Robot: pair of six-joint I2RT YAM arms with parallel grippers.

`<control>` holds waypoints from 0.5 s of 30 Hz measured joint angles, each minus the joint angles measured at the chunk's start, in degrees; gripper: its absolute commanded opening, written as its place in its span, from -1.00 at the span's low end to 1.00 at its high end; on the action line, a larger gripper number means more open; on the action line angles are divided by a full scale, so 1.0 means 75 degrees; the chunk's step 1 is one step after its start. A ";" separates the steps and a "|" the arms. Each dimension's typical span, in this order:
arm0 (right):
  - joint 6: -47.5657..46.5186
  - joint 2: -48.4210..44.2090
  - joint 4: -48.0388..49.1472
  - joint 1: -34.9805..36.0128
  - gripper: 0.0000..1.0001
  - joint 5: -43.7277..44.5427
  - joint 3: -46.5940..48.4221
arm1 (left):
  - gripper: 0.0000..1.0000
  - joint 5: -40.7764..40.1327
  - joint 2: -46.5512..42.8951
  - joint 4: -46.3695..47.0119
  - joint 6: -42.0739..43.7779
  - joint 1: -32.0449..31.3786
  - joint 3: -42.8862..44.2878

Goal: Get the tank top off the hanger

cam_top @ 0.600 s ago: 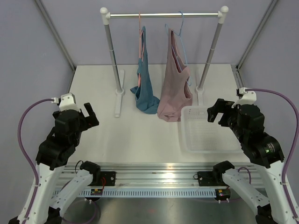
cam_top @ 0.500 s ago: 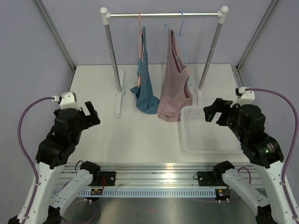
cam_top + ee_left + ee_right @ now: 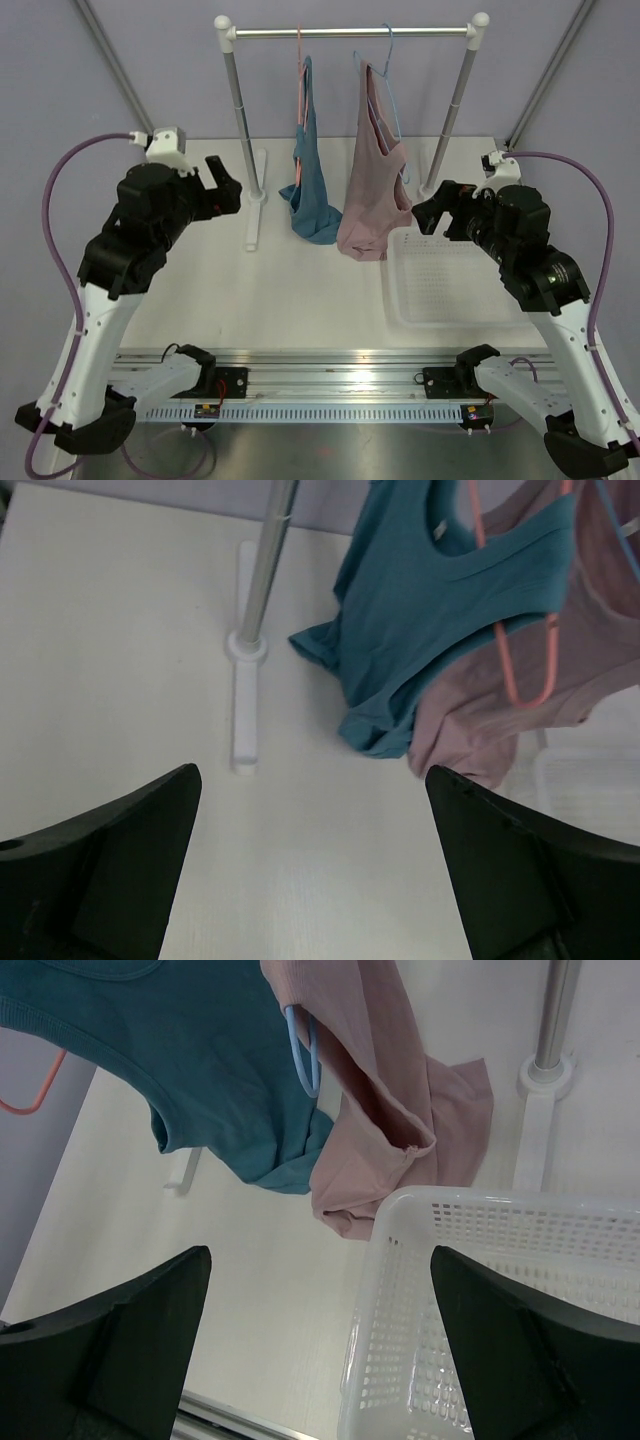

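— Where's the tank top (image 3: 312,190)?
— On the hanger (image 3: 503,660), hooked over the rail (image 3: 350,32), just left of the pink top (image 3: 378,195). Its hem hangs low over the table (image 3: 280,290); I can't tell if it touches.
— And the grippers?
— I've got the left gripper (image 3: 222,187) spread wide, raised beside the left post (image 3: 240,130), apart from the fabric. The right gripper (image 3: 433,212) is wide too, holding nothing, over the basket's (image 3: 395,1360) far edge, near the pink top.

A dusty-pink tank top (image 3: 375,190) hangs on a light-blue hanger (image 3: 388,42) from the rack (image 3: 350,32). A white basket (image 3: 392,290) sits just beside it.
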 measured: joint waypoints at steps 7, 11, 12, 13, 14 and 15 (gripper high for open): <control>-0.0055 -0.0271 -0.0128 0.0000 0.98 0.0146 0.0000 | 0.97 -0.0073 0.2844 0.0195 0.0163 -0.1000 0.2751; -0.0093 -0.0603 -0.0265 0.0000 0.96 0.0134 -0.0012 | 0.78 -0.0265 0.4476 0.0265 0.0449 -0.1384 0.4316; -0.0093 -0.0679 -0.0300 0.0000 0.96 0.0117 -0.0023 | 0.74 -0.0312 0.4843 0.0294 0.0530 -0.1396 0.4669; -0.0093 -0.0766 -0.0323 0.0000 0.96 0.0099 -0.0047 | 0.59 -0.0373 0.5164 0.0332 0.0600 -0.1399 0.4960; -0.0093 -0.0848 -0.0341 0.0000 0.96 0.0044 -0.0067 | 0.54 -0.0414 0.5444 0.0350 0.0647 -0.1399 0.5217; -0.0093 -0.0915 -0.0341 0.0000 0.95 -0.0006 -0.0096 | 0.50 -0.0443 0.5697 0.0350 0.0729 -0.1399 0.5467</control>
